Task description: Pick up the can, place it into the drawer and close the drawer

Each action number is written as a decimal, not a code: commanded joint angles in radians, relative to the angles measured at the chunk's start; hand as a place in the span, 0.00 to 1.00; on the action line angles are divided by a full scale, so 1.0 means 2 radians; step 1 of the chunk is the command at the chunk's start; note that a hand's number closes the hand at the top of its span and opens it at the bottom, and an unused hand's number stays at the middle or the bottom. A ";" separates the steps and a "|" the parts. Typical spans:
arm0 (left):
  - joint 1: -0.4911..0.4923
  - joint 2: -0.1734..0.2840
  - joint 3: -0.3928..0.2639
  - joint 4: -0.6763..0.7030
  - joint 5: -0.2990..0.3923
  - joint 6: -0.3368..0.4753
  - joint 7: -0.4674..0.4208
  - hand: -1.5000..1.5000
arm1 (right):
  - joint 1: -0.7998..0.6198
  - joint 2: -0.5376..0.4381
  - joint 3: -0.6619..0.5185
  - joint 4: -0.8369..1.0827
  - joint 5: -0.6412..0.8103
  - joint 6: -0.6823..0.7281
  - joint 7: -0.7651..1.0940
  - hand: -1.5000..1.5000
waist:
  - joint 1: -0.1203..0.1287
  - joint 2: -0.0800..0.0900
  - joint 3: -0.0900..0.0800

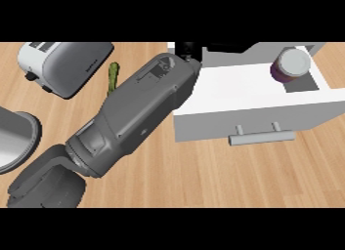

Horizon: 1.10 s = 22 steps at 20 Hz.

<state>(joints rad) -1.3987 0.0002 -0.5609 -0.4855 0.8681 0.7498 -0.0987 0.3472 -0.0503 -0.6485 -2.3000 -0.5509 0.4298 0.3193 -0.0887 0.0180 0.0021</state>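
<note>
The white drawer stands pulled out at the right, its grey bar handle facing the near side. A purple can with a pale grey lid is tilted, not yet standing in the drawer, near its far right corner. One grey forearm comes in from the lower left and slants up to the drawer's far left corner. Its black left hand shows only partly at the top edge, behind the drawer's back wall and well left of the can. It touches nothing that I can see. The right hand does not show.
A silver toaster sits at the far left. A thin green vegetable lies beside the forearm. A grey round pot rim shows at the left edge. Bare wooden counter lies in front of the drawer.
</note>
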 commanded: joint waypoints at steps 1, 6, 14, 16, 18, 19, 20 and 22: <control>0.000 0.000 -0.022 0.006 0.022 0.026 -0.007 0.00 | -0.017 -0.009 0.002 0.012 0.005 -0.003 0.003 0.00 | -0.008 0.003 0.000; 0.013 0.000 -0.031 -0.003 0.044 0.028 -0.028 0.00 | -0.007 0.009 0.007 0.006 0.027 0.005 -0.007 0.00 | -0.003 0.001 0.000; 0.003 0.000 -0.014 0.015 0.069 0.016 -0.062 0.00 | -0.015 -0.015 -0.030 -0.017 0.052 0.031 -0.061 0.00 | -0.006 0.000 0.000; 0.005 0.000 -0.024 0.004 0.071 0.015 -0.069 0.00 | -0.044 -0.043 -0.022 -0.054 0.098 0.020 -0.053 0.00 | 0.000 0.002 -0.001; 0.004 0.000 -0.021 0.005 0.081 0.022 -0.081 0.00 | -0.055 -0.040 0.001 -0.043 0.128 0.038 -0.073 0.00 | -0.001 0.005 0.000; 0.004 0.000 -0.021 -0.004 0.081 0.018 -0.081 0.00 | -0.041 -0.023 0.010 -0.052 0.141 0.047 -0.084 0.00 | 0.010 0.000 0.000; -0.001 0.000 -0.016 0.017 0.081 0.002 -0.092 0.00 | -0.047 -0.025 0.010 -0.051 0.140 0.052 -0.099 0.00 | 0.002 0.003 0.000; -0.007 0.000 -0.022 0.004 0.084 0.014 -0.088 0.00 | -0.057 -0.011 0.032 -0.074 0.188 0.043 -0.105 0.00 | 0.011 0.000 0.000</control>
<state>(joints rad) -1.4036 0.0000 -0.6018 -0.4699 1.0217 0.7757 -0.2561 0.2446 -0.0974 -0.6259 -2.3642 -0.3035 0.5053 0.1486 -0.0788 0.0215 0.0016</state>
